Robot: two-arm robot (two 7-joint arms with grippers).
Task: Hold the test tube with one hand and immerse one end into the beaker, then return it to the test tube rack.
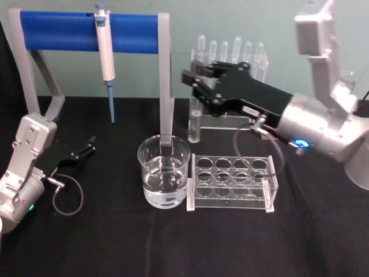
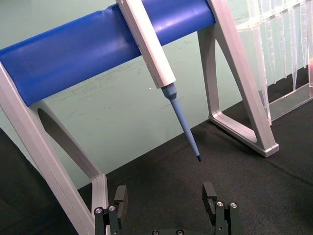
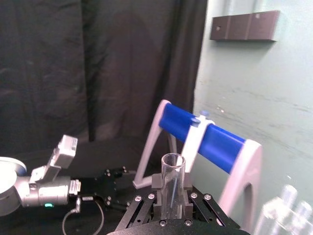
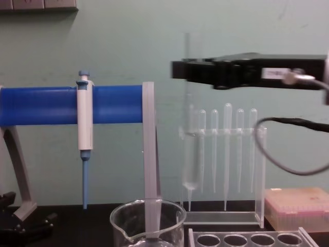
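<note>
One test tube (image 1: 194, 124) hangs upright, clamped in my right gripper (image 1: 195, 86), behind-right of the beaker (image 1: 164, 186); left gripper (image 1: 85, 148) parked left of it, jaws apart.

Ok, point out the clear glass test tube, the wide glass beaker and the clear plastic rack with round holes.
clear glass test tube (image 1: 195, 127): head view, lower part near the rounded bottom.
wide glass beaker (image 1: 142, 170): head view, left wall.
clear plastic rack (image 1: 230, 203): head view, front edge.
</note>
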